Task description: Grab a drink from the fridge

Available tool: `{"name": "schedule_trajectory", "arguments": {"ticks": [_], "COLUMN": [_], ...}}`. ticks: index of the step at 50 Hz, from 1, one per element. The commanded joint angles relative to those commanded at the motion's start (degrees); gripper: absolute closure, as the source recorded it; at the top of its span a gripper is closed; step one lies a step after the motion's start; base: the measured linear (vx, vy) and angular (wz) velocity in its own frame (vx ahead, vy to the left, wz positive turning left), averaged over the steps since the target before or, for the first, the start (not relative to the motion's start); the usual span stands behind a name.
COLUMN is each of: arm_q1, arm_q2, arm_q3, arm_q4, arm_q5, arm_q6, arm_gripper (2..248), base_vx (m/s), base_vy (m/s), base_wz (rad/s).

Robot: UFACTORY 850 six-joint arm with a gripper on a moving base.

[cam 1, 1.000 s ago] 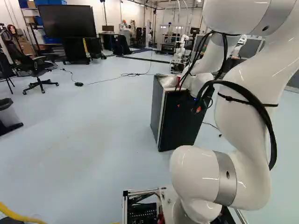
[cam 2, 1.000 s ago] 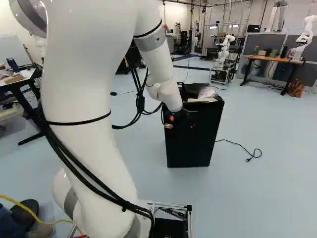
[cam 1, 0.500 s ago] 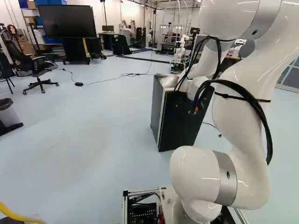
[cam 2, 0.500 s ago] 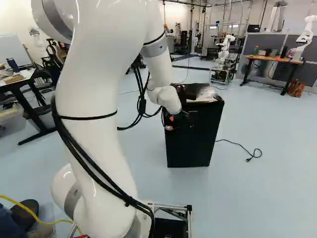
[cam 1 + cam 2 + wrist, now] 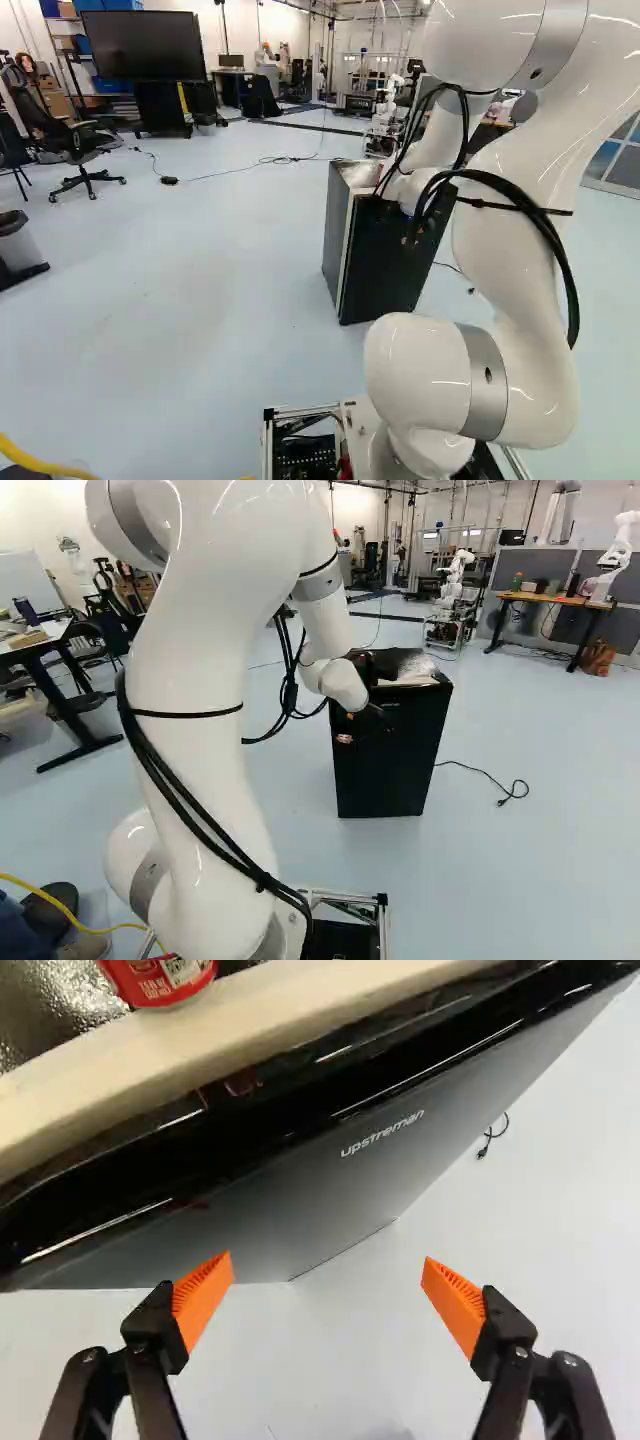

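- Gripper (image 5: 368,722): at centre of right base view, in front of the upper face of the black fridge (image 5: 388,780); contact not determinable.
- Wrist view, gripper (image 5: 325,1285): fingers spread wide, orange pads (image 5: 203,1298) well apart; holds nothing.
- Fridge front lies ahead of the fingers; beyond it runs a pale rim (image 5: 260,1025).
- Red can (image 5: 160,980), the drink: past the pale rim, just beside it, against silvery lining (image 5: 50,1005). Only its lower part visible.
- Arm (image 5: 200,720): left of middle in right base view, reaching in to the fridge.
- Black cord (image 5: 490,772): on floor, right of fridge, same view.
- Another robot (image 5: 455,585): upper right, same view.
- Office chair (image 5: 82,150): upper left, left base view.
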Motion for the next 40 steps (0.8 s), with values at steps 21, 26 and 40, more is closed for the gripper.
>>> {"name": "schedule_trajectory", "arguments": {"ticks": [21, 26, 40], "arm_q1": [0.1, 0.3, 1.0], "arm_q2": [0.1, 0.1, 0.5], "arm_q3": [0.1, 0.2, 0.6], "arm_q4": [0.0, 0.0, 0.0], "arm_q5": [3.9, 4.0, 4.0], "arm_q6": [0.0, 0.0, 0.0], "arm_gripper": [3, 3, 3], "base_vx": [0.000, 0.000, 0.000], "base_vy": [0.000, 0.000, 0.000], "base_wz": [0.000, 0.000, 0.000]}}
